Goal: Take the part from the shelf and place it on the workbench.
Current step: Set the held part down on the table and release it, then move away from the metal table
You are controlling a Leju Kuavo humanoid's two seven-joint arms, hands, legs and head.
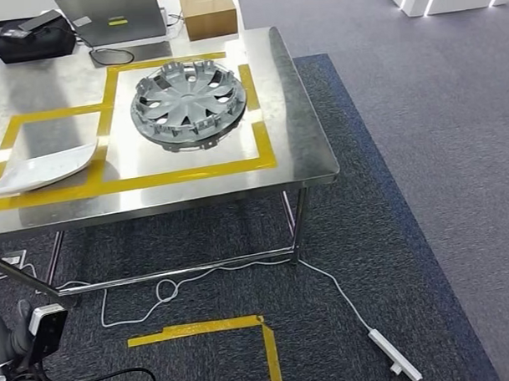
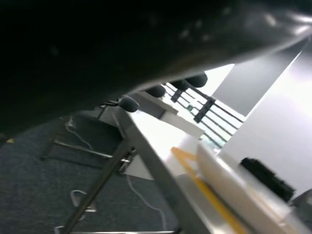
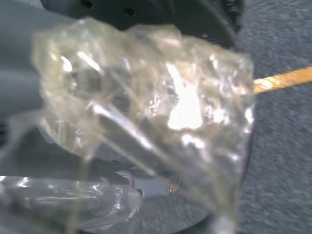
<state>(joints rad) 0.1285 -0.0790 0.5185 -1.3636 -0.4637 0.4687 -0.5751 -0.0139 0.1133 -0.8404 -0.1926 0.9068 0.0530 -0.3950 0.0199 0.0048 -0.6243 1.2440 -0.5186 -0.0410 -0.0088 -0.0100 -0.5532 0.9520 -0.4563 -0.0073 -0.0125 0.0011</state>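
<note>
Stainless workbench (image 1: 301, 147), with the grey wheel cover (image 1: 189, 105) lying flat inside its yellow tape frame; looks already delivered. Left hand (image 2: 157, 90) low by a bench leg, right hand (image 3: 16, 73) behind crinkled clear film (image 3: 147, 97): grip unreadable on both. Could catch the bench edge if raised blind. Head view places the cover; left wrist view adds the bench's underside.

Head view evenly bright, workbench (image 1: 286, 97) gleaming; left wrist view dark, backlit, blurred; right wrist view blurred, glary
</note>
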